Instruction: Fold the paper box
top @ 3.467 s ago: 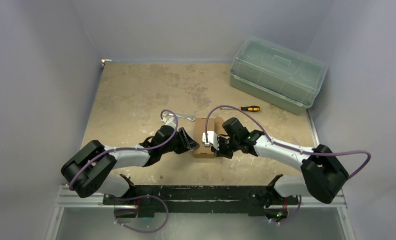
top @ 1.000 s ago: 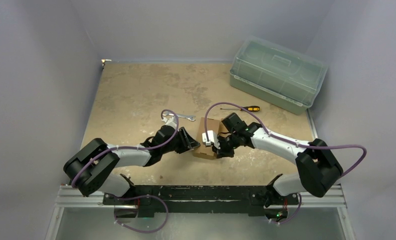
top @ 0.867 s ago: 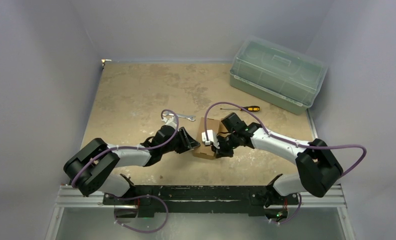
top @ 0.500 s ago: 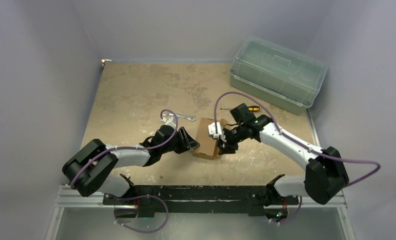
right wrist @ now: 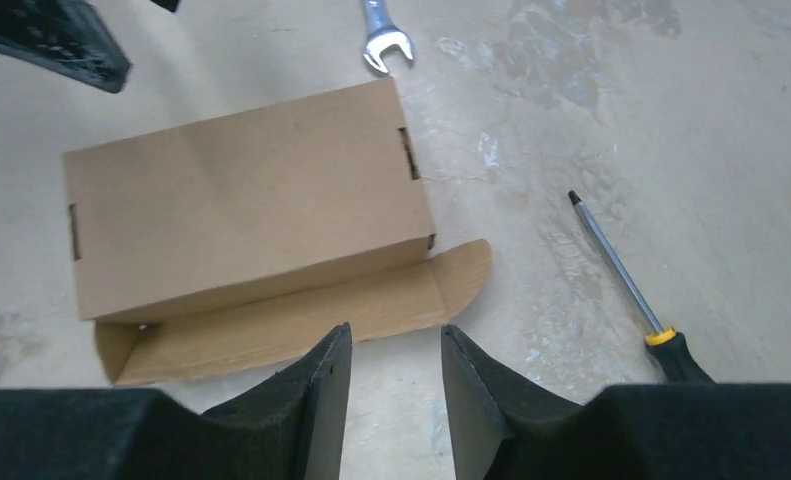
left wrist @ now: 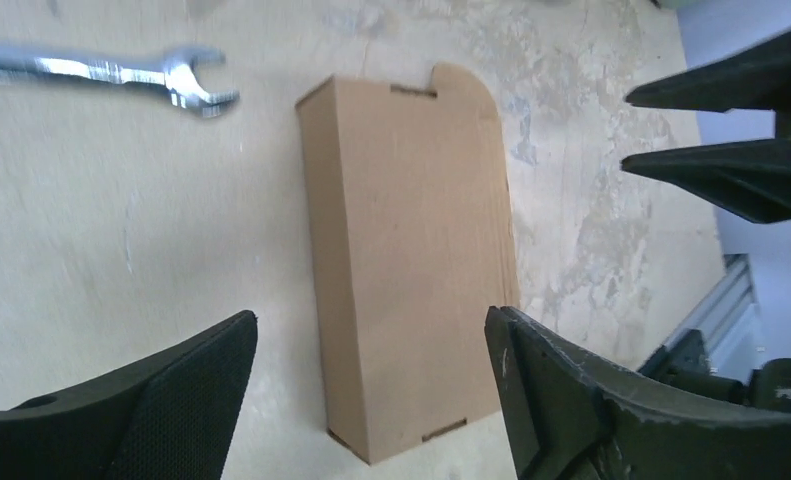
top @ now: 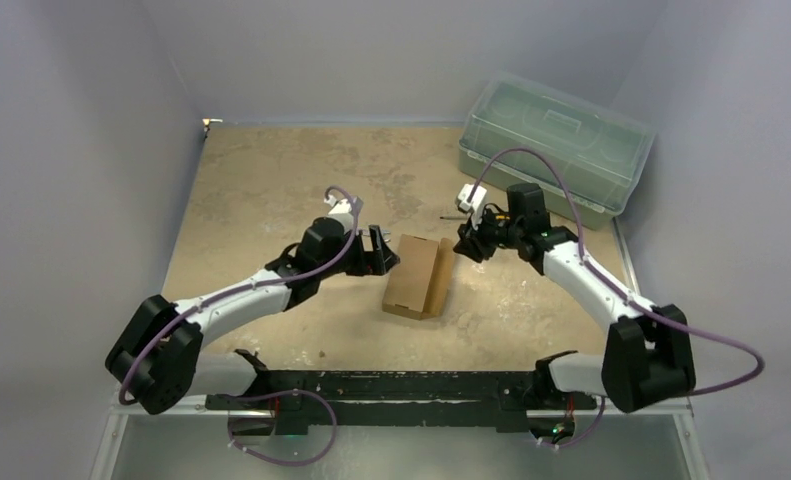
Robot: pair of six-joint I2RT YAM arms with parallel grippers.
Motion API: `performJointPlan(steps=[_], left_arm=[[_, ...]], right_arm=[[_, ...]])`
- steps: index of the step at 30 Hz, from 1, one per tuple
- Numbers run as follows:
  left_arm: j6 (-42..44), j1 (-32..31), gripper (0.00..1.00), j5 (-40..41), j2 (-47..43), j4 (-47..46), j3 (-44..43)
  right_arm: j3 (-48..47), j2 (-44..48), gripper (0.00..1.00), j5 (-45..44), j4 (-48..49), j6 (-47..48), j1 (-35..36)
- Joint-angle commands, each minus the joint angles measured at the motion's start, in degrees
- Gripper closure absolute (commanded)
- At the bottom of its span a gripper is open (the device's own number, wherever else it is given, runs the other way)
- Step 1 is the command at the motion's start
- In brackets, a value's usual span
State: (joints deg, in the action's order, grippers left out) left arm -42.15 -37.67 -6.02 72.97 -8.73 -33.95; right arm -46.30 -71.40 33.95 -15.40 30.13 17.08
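The paper box (top: 416, 276) is a brown cardboard box lying flat on the table between my two arms. One long rounded flap (right wrist: 301, 318) lies spread on the table along its right side. My left gripper (top: 379, 250) hovers just left of the box, open wide, with nothing between its fingers. In the left wrist view the box (left wrist: 411, 260) fills the middle below the left gripper (left wrist: 371, 316). My right gripper (top: 468, 244) sits off the box's far right corner, open and empty. In the right wrist view the right gripper (right wrist: 395, 329) hangs above the flap's edge, apart from the box (right wrist: 241, 200).
A steel wrench (left wrist: 101, 75) lies just beyond the box's far left corner. A screwdriver (right wrist: 621, 275) with a yellow-and-black handle lies to the box's right. A translucent green lidded bin (top: 556, 145) stands at the back right. Grey walls enclose the table.
Both grippers let go of the box and opened. The right arm drew back up and right toward the bin, the left arm pulled slightly away. The box now lies free.
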Motion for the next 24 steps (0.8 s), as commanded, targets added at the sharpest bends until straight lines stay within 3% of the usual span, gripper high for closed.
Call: performJointPlan(steps=[1,4,9,13,18,24], left_arm=[[14.0,0.8,0.15,0.7,4.6,2.7,-6.7],[16.2,0.8,0.15,-1.9,10.6,1.2,-9.8],[18.2,0.8,0.15,-2.6,19.1,-2.3,-12.8],[17.9,0.8,0.16,-3.3,22.6,-5.9,-13.7],[17.1,1.2,0.16,-4.7,23.5,-9.1,-13.5],[17.5,2.1,0.16,-5.8,22.7,-10.4,-12.6]], right_arm=[[-4.8,-8.4,0.56,0.3,4.3,-5.5,-2.6],[-5.7,-12.0,0.5,4.6,3.3,-5.7,-3.9],[-4.1,-13.5,0.37,5.8,10.5,-11.5,-5.1],[-3.7,-16.8,0.32,8.5,13.2,-15.2,-6.6],[-4.7,-19.3,0.32,7.2,15.2,-18.5,-6.9],[-2.4,-15.0,0.34,4.2,19.0,-19.3,-9.3]])
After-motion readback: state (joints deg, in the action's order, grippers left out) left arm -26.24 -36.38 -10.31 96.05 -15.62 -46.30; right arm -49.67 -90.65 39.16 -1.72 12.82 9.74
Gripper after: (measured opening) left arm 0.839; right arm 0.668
